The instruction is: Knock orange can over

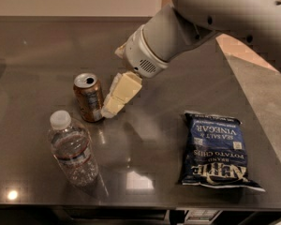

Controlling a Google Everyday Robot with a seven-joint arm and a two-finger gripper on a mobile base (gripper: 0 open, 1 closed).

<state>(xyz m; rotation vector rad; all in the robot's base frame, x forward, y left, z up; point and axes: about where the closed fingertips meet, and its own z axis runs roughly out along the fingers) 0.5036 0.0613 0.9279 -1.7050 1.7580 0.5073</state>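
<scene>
A robot arm point(192, 27) in pale grey is reaching in from the upper right of the view over a dark, glossy table point(37, 55). At its end, the cream-coloured gripper point(108, 110) is slanting downward and toward the left of the view, with its tip hanging well above the tabletop. How far the gripper is open cannot be told from this angle. Nothing is showing in its grasp.

The orange can point(89, 97) is standing upright on the table just to the left of the gripper's tip as the camera sees it. Its silver top with the dark pull-tab hole is facing up. The gripper's tip is sitting roughly level with the top of the can, right against it or just beside it; whether the two are truly touching cannot be told.

A clear plastic water bottle point(74, 151) with a white cap is standing below and to the left of the gripper, nearer the camera, close to the can but apart from it. A dark blue bag of sea salt and vinegar chips point(215, 151) is lying flat well to the right of the gripper and nearer the camera, close to the table's front edge. Overhead lights are glinting off the tabletop in front of the gripper.
</scene>
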